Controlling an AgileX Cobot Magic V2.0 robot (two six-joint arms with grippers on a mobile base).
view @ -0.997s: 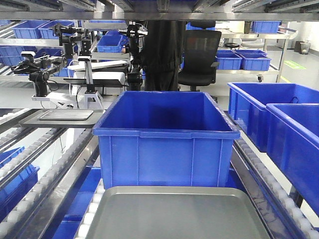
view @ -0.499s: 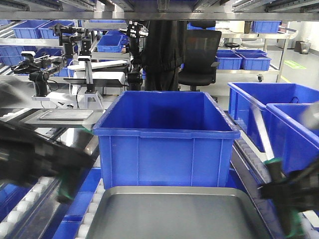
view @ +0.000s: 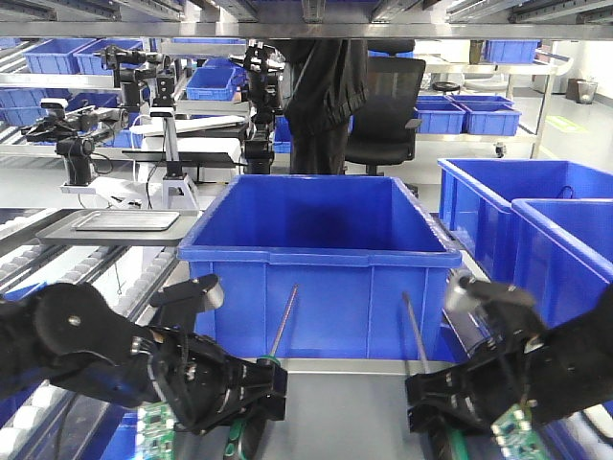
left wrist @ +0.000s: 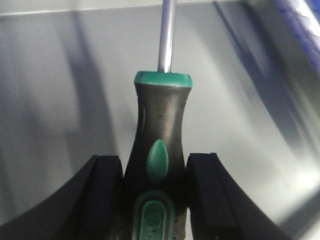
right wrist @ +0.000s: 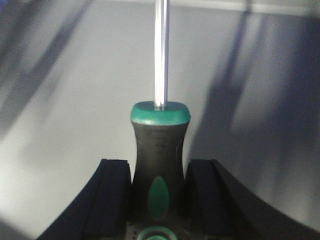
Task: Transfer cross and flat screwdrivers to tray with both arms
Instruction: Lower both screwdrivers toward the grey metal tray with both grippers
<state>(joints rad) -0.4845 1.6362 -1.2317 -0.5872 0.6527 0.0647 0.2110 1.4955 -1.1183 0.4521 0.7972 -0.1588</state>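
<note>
We cannot read either screwdriver tip. Along the lower edge of the frame, both arms hide most of the grey metal tray (view: pixel 335 383). The left gripper (left wrist: pixel 152 195) has its jaws clenched on a screwdriver (left wrist: pixel 157 150) with black-and-green handle; the right gripper (right wrist: pixel 157 192) grips its screwdriver (right wrist: pixel 159 150) likewise, over the tray. Behind, at centre, stands a blue bin (view: pixel 321 268).

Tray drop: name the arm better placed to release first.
Neither clearly: left claw and right claw each grip a screwdriver over the grey tray. Marginally left; its handle looks nearer the tray floor.
</note>
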